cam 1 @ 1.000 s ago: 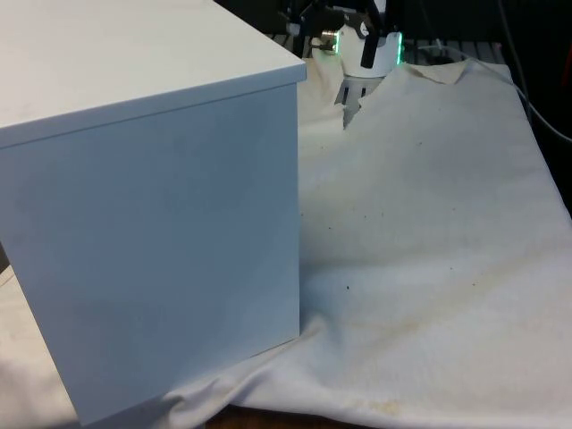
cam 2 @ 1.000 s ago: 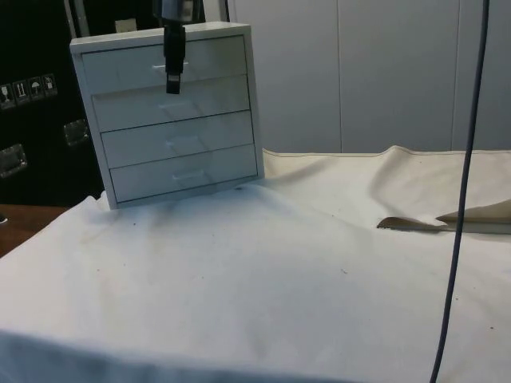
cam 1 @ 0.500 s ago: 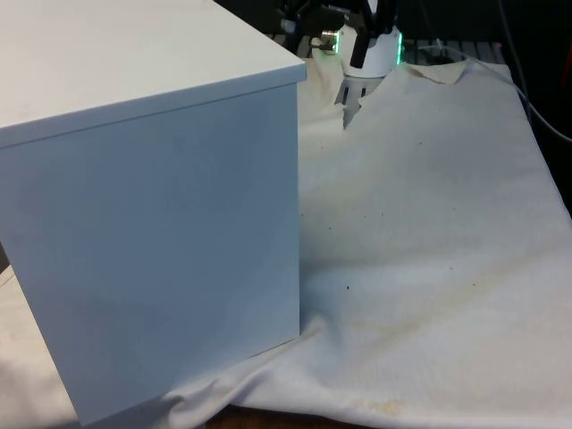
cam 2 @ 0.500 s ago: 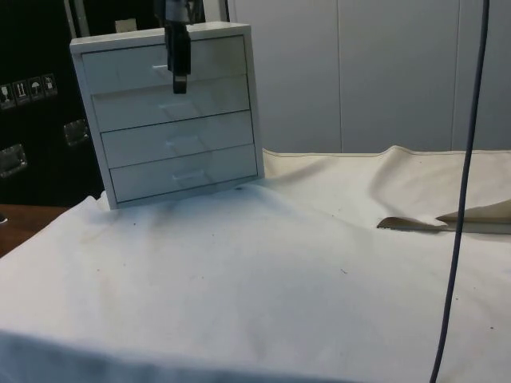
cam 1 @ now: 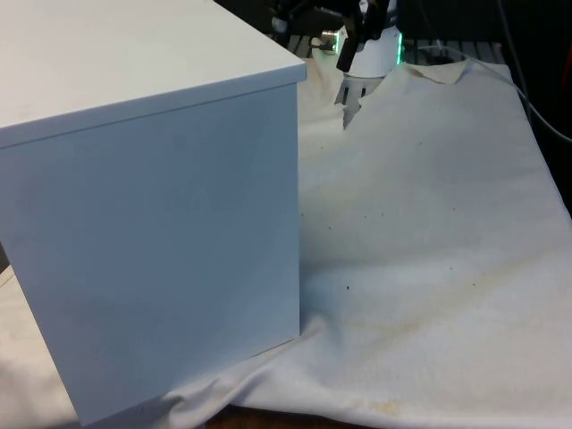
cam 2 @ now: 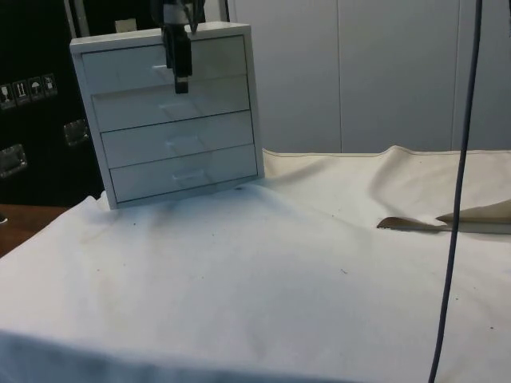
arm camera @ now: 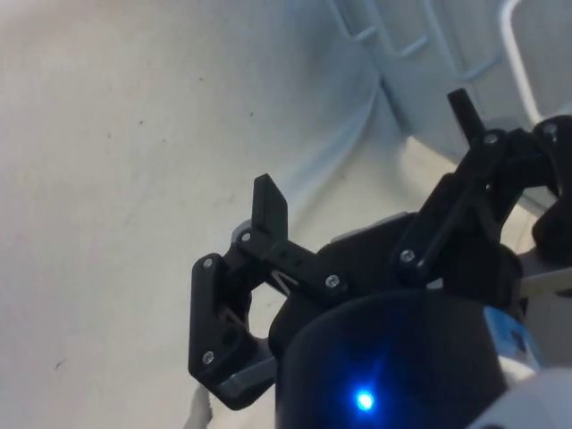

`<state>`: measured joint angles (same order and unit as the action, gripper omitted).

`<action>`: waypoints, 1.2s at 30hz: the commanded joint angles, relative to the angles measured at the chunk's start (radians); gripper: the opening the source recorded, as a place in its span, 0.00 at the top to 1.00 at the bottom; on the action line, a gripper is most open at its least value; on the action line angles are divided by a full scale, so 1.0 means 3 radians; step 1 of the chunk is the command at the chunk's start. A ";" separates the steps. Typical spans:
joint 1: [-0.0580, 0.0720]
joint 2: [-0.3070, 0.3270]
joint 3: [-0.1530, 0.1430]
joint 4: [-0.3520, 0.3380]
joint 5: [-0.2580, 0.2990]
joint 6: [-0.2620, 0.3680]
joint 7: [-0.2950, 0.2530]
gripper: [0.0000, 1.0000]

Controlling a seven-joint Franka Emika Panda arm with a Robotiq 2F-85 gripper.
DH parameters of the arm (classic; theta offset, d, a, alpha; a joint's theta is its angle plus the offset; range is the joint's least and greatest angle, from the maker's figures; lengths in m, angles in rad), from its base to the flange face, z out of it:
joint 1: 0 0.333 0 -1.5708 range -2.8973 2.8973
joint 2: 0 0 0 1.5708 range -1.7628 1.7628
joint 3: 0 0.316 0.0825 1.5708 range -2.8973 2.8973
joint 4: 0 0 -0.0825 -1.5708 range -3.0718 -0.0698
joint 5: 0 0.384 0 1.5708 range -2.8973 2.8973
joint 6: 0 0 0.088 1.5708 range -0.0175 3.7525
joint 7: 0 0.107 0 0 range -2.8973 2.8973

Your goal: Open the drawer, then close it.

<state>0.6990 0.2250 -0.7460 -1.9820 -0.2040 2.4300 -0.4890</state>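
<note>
The chest of drawers stood at the side view's upper left, every drawer shut. Its blank side took up the front view's left, hiding the drawer fronts. The gripper hung before the top drawer, probably lining up on its handle. In the wrist view its fingers were spread apart.

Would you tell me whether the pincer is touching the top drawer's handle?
Cannot tell: in the side view the pincer overlaps the top drawer, hiding any contact.
</note>
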 commanded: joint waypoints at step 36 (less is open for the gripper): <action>0.0000 0.0173 -0.0073 0.0023 -0.0940 0.0303 0.0647 0.00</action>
<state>0.6980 0.2750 -0.7600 -1.9740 -0.4700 2.5000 -0.3050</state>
